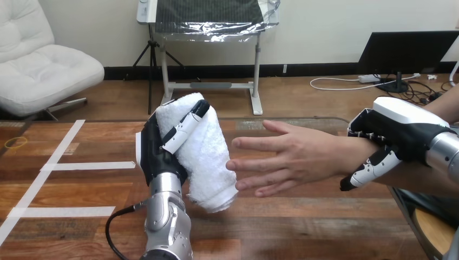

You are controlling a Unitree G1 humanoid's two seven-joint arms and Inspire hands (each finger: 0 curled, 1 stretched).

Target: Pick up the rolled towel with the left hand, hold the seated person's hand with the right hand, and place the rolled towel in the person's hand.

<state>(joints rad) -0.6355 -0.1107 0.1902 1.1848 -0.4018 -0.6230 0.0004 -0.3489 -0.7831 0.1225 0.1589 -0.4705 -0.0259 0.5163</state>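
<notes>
My left hand (160,154) is raised over the table's middle, its fingers curled round a white rolled towel (208,157) that it holds tilted off the table. The person's hand (287,157) reaches in from the right, flat and spread, fingertips touching or nearly touching the towel's right side. My right hand (392,135) sits over the person's wrist (360,149) at the far right, its fingers curled down round it.
The wooden table (303,227) carries strips of white tape (89,166) on its left part. A yellow ring (15,142) lies near the far left edge. The table's right edge runs under my right forearm.
</notes>
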